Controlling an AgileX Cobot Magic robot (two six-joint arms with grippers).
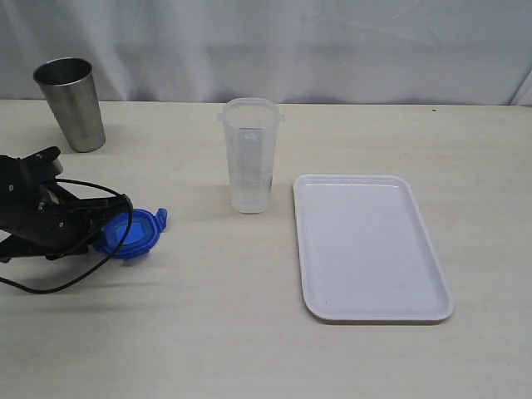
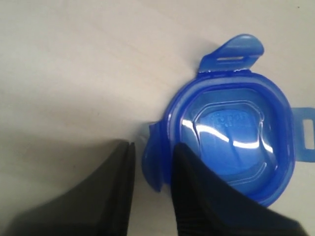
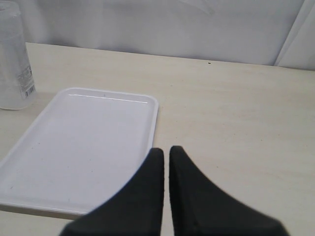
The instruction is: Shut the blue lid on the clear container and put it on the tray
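Closest to me, well to the left of the clear container (image 1: 249,158) and nearer than it, the left gripper (image 2: 153,150) lies low over the table (image 1: 208,332). Its jaws are narrowed onto the edge of the blue lid (image 2: 231,132), one finger outside the rim and the other over the hollow. It is a thin pinch on the rim by a flap, not a hold across the whole lid. A black cable (image 1: 50,289) loops by the gripper and crosses the lid's near edge. Just to the right of the container lies the tray (image 1: 366,249), white and bare. The right gripper (image 3: 166,152) hangs beyond the tray's far side from the container, jaws pressed almost together on nothing. The container itself stands upright and open, touching neither gripper. Farther back and well to its left is a steel cup (image 1: 71,100). I can see several ways this could go wrong. With so little rim in the pinch, the lid may swivel or slip as it lifts. No sticker shows and the hollow faces up, so the lid seems to lie upside down and would not seat unless turned. The container is tall and narrow with nothing steadying it, so an off-centre press could tip it. The cable might also drag on the lid. As for writing, raised lettering sits in the lid's hollow but I cannot read it. The container carries a faint print and what looks like a barcode, also unreadable.
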